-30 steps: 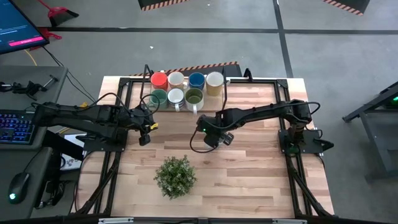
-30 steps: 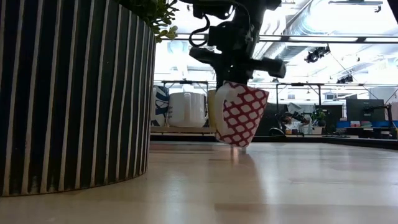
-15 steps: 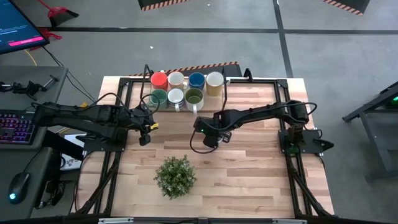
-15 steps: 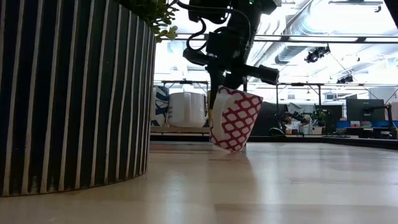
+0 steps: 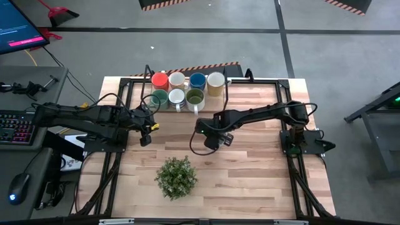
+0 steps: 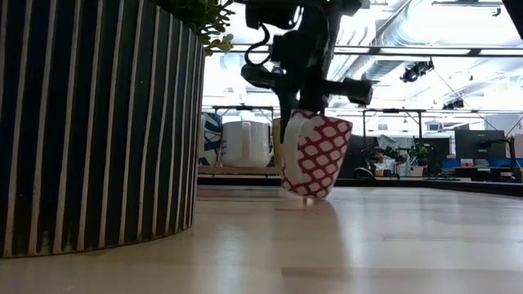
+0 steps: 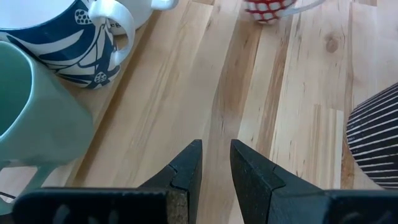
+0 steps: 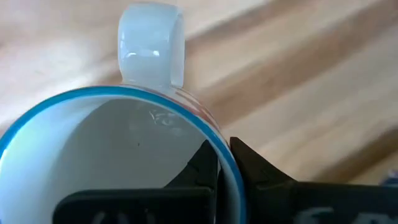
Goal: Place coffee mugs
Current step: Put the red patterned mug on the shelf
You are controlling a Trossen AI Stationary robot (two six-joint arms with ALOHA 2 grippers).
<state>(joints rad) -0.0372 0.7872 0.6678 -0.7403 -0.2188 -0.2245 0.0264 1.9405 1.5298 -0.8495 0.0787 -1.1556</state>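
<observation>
The right tool pinches the rim of a red-patterned mug, tilted just above the table. The left tool waits, holding nothing.

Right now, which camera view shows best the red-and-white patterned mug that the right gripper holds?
The low view: the red-and-white mug hangs whole and tilted just above the table, under the right gripper. The right wrist view shows only its blue rim, inside and handle. The left wrist view catches its bottom at the picture's edge. The high view hides it under the arm.
</observation>
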